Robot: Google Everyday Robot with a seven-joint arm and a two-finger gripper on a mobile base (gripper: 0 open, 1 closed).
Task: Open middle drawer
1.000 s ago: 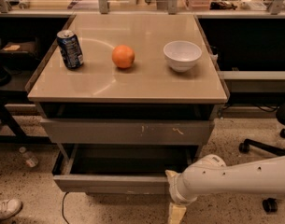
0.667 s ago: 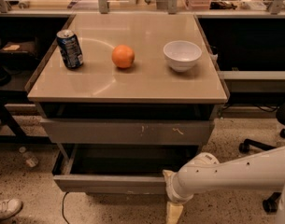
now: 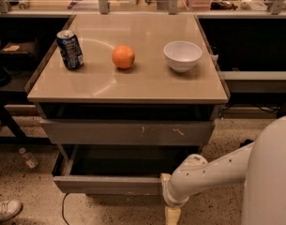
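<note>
Grey middle drawer (image 3: 105,184) out; one can (image 3: 70,49), orange (image 3: 123,56), bowl (image 3: 182,55); gripper (image 3: 173,213) at front, state unclear.

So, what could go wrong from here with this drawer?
1. The end effector sits low, right of centre on the middle drawer front; an off-centre pull might skew and jam it.
2. A jerk might roll the orange or tip the can on top.

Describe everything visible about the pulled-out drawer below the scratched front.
The middle drawer is wide, shallow, grey-brown, with a plain handle-less flat front. It sits pulled out, level, beneath the scratched drawer front, its inside shadowed and apparently bare. The gripper hangs by the front's right end, just below it; contact cannot be seen.
</note>
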